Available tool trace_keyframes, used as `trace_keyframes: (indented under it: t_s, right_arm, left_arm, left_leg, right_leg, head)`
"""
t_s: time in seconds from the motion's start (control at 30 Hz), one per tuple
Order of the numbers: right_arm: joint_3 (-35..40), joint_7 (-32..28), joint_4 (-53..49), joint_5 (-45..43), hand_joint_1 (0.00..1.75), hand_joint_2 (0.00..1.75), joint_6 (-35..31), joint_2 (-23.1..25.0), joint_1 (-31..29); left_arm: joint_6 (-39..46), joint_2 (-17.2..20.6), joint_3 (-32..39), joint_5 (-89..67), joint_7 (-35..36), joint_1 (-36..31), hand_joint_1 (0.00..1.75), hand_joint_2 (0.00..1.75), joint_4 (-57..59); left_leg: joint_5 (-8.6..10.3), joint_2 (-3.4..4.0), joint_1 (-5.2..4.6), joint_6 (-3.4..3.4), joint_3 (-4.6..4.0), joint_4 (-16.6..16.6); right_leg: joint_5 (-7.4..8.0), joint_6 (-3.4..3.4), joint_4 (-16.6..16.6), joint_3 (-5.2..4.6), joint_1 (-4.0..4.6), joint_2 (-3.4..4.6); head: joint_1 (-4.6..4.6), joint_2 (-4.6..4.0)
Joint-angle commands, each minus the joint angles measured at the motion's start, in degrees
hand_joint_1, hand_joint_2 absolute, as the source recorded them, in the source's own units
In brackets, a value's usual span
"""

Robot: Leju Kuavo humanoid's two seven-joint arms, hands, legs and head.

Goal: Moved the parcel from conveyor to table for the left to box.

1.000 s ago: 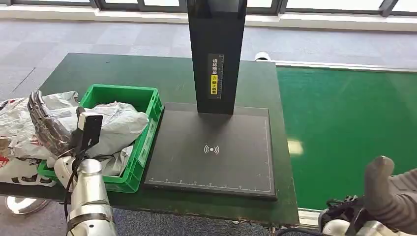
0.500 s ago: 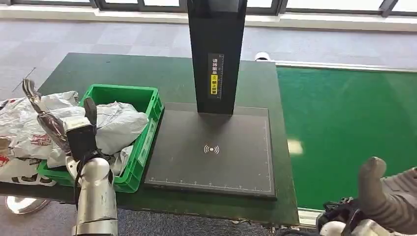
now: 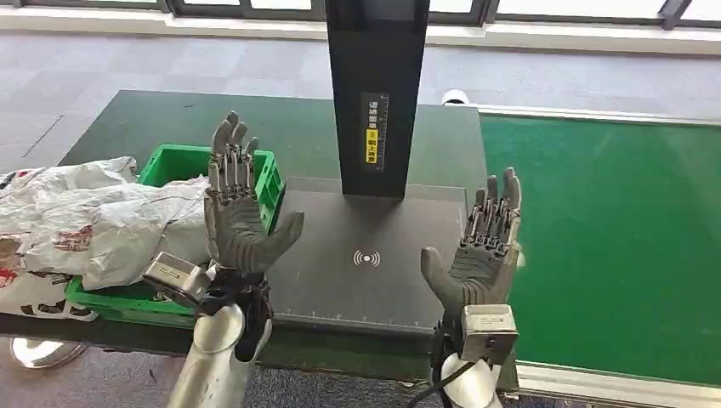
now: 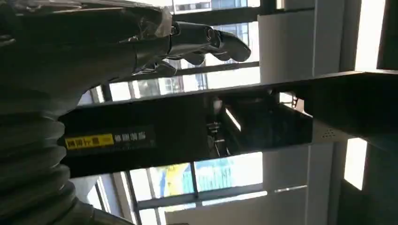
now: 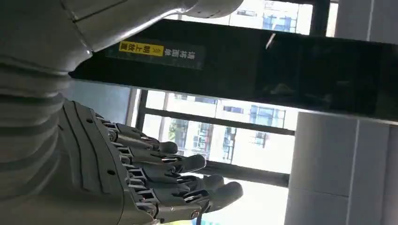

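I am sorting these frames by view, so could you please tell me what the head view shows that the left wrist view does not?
Head view alone: the green crate holding white parcels, the black scanner pad, the green conveyor with no parcel on it, and the right hand, open and raised. Both views: bright windows behind the scene. Both show the left hand, holding nothing, and the black post with its yellow label.

A wireless-signal symbol marks the scanner pad; the post's yellow label is legible.
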Motion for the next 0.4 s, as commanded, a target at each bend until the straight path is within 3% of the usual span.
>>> trace_keyframes:
  t_s: [0.03,0.4]
  right_arm:
    - [0.47,-0.02,13.02,2.43,0.0,1.75,-1.99,0.07,-4.16]
    - [1.39,-0.02,15.14,0.36,0.0,1.75,-2.05,-0.73,-5.56]
  left_arm:
    - [-1.98,-3.02,0.66,3.21,0.19,3.58,0.0,1.75,9.12]
    - [-1.68,-3.02,3.08,2.84,0.19,2.0,0.0,1.75,15.39]
  left_leg:
    - [-0.01,0.16,0.02,0.03,0.22,-0.17]
    - [-0.01,0.11,-0.03,0.03,0.17,-0.14]
  right_leg:
    - [0.06,0.03,-0.21,0.18,0.02,0.14]
    - [0.02,0.03,-0.15,0.14,-0.02,0.09]
  head:
    - [0.0,0.0]
    - [0.0,0.0]
